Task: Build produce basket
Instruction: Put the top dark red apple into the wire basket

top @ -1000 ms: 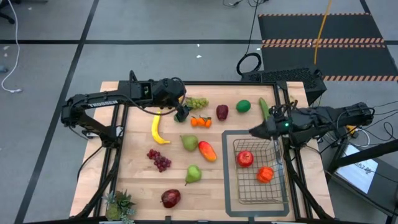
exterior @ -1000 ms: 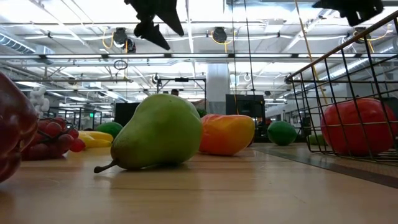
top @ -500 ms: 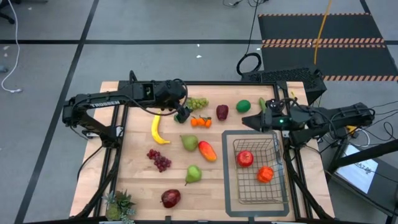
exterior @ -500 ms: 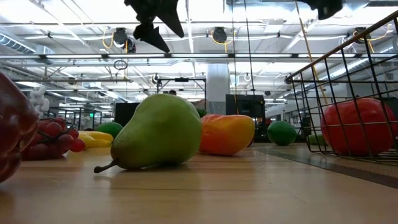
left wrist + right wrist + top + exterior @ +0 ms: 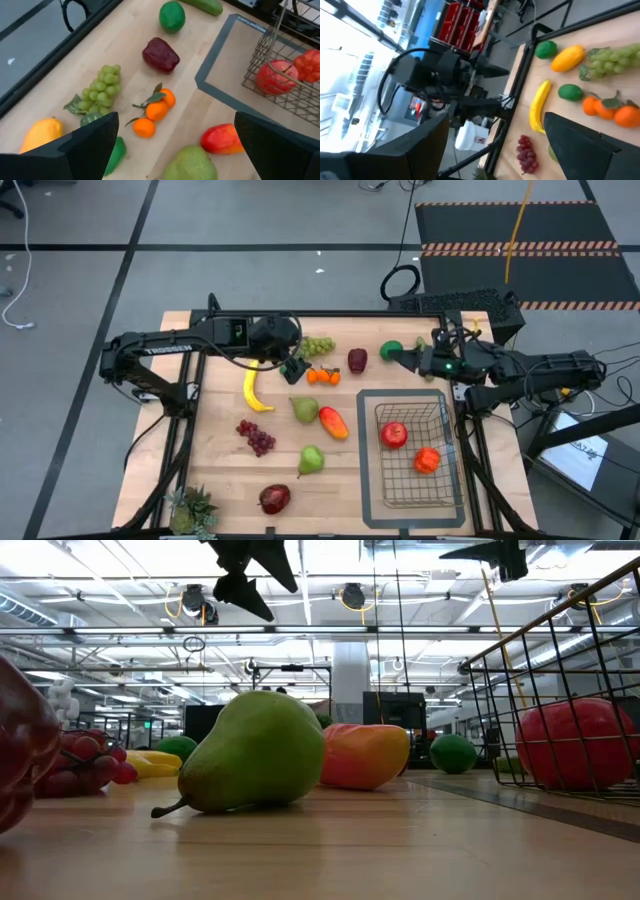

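The wire basket (image 5: 412, 470) stands on a grey-edged mat at the right and holds a red apple (image 5: 394, 435) and an orange-red fruit (image 5: 427, 460). Loose produce lies on the wood: green grapes (image 5: 318, 345), oranges (image 5: 322, 376), a dark red fruit (image 5: 357, 360), a lime (image 5: 389, 348), a banana (image 5: 254, 388), pears, a mango (image 5: 333, 421) and red grapes (image 5: 256, 437). My left gripper (image 5: 292, 368) hangs open and empty above the table, just left of the oranges (image 5: 156, 111). My right gripper (image 5: 400, 358) is open and empty, held level and high beside the lime.
A cucumber (image 5: 424, 348) lies at the far right, partly under my right arm. A spiky potted plant (image 5: 192, 510) stands at the near left corner, and a red apple (image 5: 274, 498) lies near the front edge. Bare wood shows along the left edge.
My right gripper has left the basket's far left corner, moving toward the table's far edge and a little left until it is beside the lime. It has rolled and tipped up toward level on the way. No fruit has moved.
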